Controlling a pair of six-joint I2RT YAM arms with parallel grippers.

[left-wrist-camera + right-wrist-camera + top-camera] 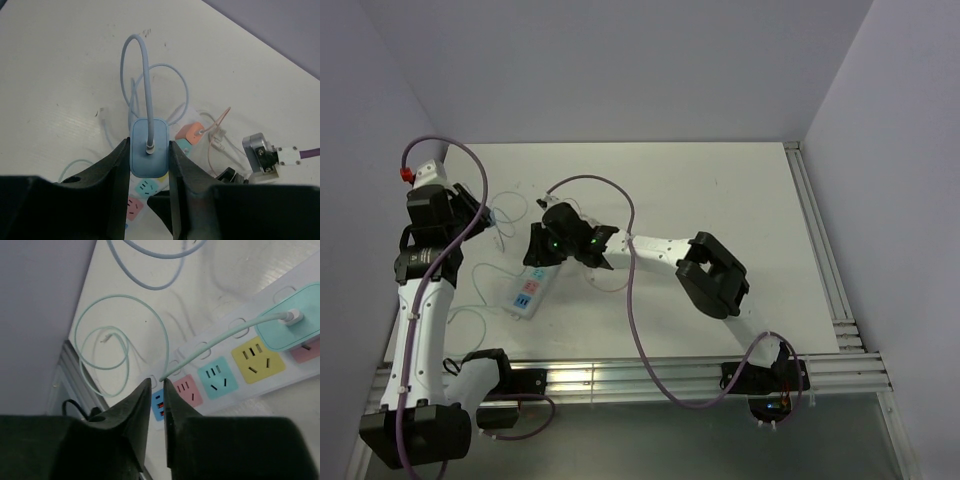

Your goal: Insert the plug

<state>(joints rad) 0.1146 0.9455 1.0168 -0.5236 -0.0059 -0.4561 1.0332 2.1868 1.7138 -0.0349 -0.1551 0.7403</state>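
Note:
My left gripper (149, 150) is shut on the blue plug (149, 147), a rounded block whose pale blue cable (145, 70) arches away over the table. It hangs to the left of the white power strip (142, 192) with its coloured sockets. In the right wrist view the strip (280, 385) lies slantwise, with a teal plug (292, 330) seated in one socket. The yellow, teal and pink sockets beside it stand free. My right gripper (158, 382) hovers over the strip, past its blue USB end (159, 405). Only a thin slit shows between its jaws, and the mint cable (125, 325) is pinched in it at the tip.
An orange plug (190, 134) with a thin pink cable is seated in the strip's far end. Loose cable loops spread left of the strip (532, 285). Metal rails run along the near edge (620, 380) and the right side (820, 250). Only the right gripper crowds the strip.

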